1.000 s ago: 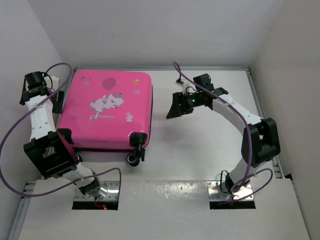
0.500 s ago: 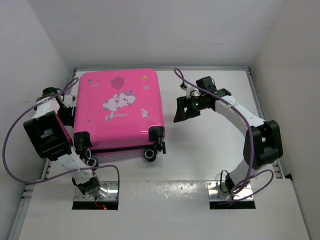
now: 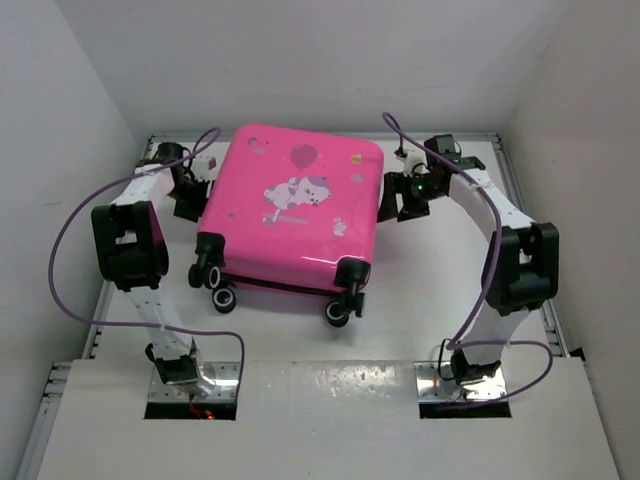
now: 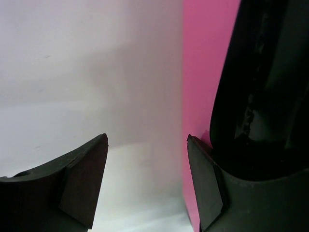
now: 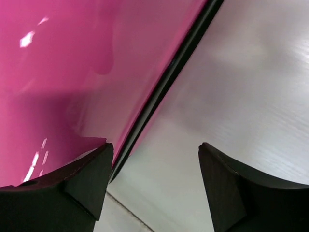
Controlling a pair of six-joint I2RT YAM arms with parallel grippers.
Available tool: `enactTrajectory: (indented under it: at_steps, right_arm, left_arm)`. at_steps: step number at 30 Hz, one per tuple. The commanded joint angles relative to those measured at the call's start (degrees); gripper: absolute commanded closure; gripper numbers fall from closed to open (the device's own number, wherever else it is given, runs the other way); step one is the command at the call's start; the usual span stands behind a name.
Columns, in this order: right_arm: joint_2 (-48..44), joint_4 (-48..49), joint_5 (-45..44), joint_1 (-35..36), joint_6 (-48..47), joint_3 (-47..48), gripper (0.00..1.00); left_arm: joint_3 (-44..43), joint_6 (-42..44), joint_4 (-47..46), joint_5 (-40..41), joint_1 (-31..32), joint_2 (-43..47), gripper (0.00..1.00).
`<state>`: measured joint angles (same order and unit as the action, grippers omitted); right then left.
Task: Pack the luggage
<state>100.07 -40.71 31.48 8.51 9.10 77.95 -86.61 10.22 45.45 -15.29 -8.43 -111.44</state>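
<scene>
The luggage is a bright pink hard-shell case lying flat and closed at mid-table, white cartoon animal print up, black wheels toward the near edge. My left gripper stands open at its left side. In the left wrist view the gripper has bare table between its fingers, and its right finger lies along the pink shell beside a black fitting. My right gripper is open at the case's right side. Its left finger is against the shell by the black seam.
White walls close in the table on the left, back and right. Metal rails run along the table's side edges. Purple cables loop off both arms.
The luggage has slid right toward the table's middle and turned a little. My left gripper followed along its left side. My right gripper drew back to the right, staying at the case's right side.
</scene>
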Motion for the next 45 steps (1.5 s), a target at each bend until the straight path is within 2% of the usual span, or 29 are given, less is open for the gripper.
enactTrajectory:
  at_steps: [1,6,7,9,10,15,19,22,23,26,28,29,30,31,32,34,35,37,38,40,42,45]
  right_arm:
    - [4.32,7.57,6.4,3.53,4.61,7.46,0.27]
    - [10.57,7.66,3.67,2.48,4.34,15.81,0.27]
    - [12.32,7.57,3.41,1.69,4.6,20.53,0.27]
    - [15.67,7.14,2.45,1.07,5.22,24.07,0.27]
    - [16.81,6.53,2.44,0.28,5.83,29.92,0.27]
    - [25.52,5.38,2.44,-1.13,9.17,43.66,0.27]
    - [24.3,6.17,1.92,-1.04,9.54,43.08,0.27]
    - [18.77,5.28,-1.42,-1.57,4.7,37.9,0.27]
    - [13.27,5.98,-2.47,-2.79,3.83,31.71,0.27]
    - [6.48,8.28,-5.73,-5.51,0.05,25.87,0.26]
    - [3.04,2.34,-4.86,-8.32,-3.38,27.15,0.24]
    - [2.33,-2.75,-4.42,-10.51,-7.92,30.04,0.22]
    - [1.97,-5.93,-0.59,-11.93,-8.74,33.37,0.19]
    - [1.97,-17.45,1.63,-12.55,-11.97,35.14,0.17]
    - [2.14,-21.91,5.13,-13.08,-19.14,38.56,0.16]
    - [1.97,-28.96,5.52,-12.38,-23.15,40.35,0.1]
    - [1.45,-36.04,4.73,-10.73,-25.08,36.26,0.08]
    - [-2.5,-38.29,1.67,-9.4,-26.76,31.06,0.06]
    - [-3.73,-36.83,0.87,-7.22,-26.33,21.03,0.04]
    - [-11.19,-30.42,-3.87,-6.14,-22.65,14.36,0.04]
    - [-17.43,-21.56,-9.99,-3.42,-20.46,2.17,0.03]
    - [-20.26,-14.44,-14.76,-0.96,-16.33,-7.25,0.03]
  left_arm:
    - [-1.28,-10.38,1.05,-18.1,5.52,-0.62,0.28]
    - [-3.39,-15.75,-4.3,-20.66,11.32,-1.76,0.28]
    - [-3.39,-16.54,-4.84,-20.66,13.15,-1.77,0.28]
    - [-3.92,-18.47,-5.63,-21.45,14.92,-1.77,0.28]
    - [-3.92,-19.0,-6.59,-21.45,16.41,-1.77,0.28]
    - [-2.51,-25.5,-13.01,-20.23,16.34,0.08,0.26]
    - [-4.97,-27.01,-14.51,-16.98,13.44,-0.71,0.16]
    - [-3.41,-28.41,-19.93,-11.27,8.62,2.61,0.11]
    - [-2.52,-29.11,-21.36,-9.95,7.56,4.02,0.11]
    - [-1.99,-27.45,-22.16,-4.93,4.05,8.51,0.09]
    - [-1.99,-24.2,-20.86,-4.13,2.2,11.31,0.09]
    - [-1.99,-23.06,-20.23,-4.13,2.19,12.29,0.09]
    - [-1.99,-20.61,-19.27,-4.13,1.49,13.17,0.09]
    - [-1.99,-19.2,-17.69,-3.26,1.48,15.0,0.09]
    - [-1.99,-17.96,-16.98,-2.3,1.48,15.98,0.09]
    - [-0.77,-16.19,-16.36,-0.02,1.48,17.82,0.09]
    - [-0.15,-15.59,-16.36,0.6,1.48,19.66,0.09]
    - [1.08,-15.58,-15.83,1.75,1.48,21.25,0.09]
    - [1.09,-15.58,-15.83,1.75,1.48,21.96,0.08]
    - [1.62,-15.05,-15.83,3.24,1.48,23.11,0.08]
    - [1.62,-15.66,-15.83,3.25,1.48,24.24,0.08]
    - [2.85,-16.37,-15.83,3.78,1.48,24.86,0.08]
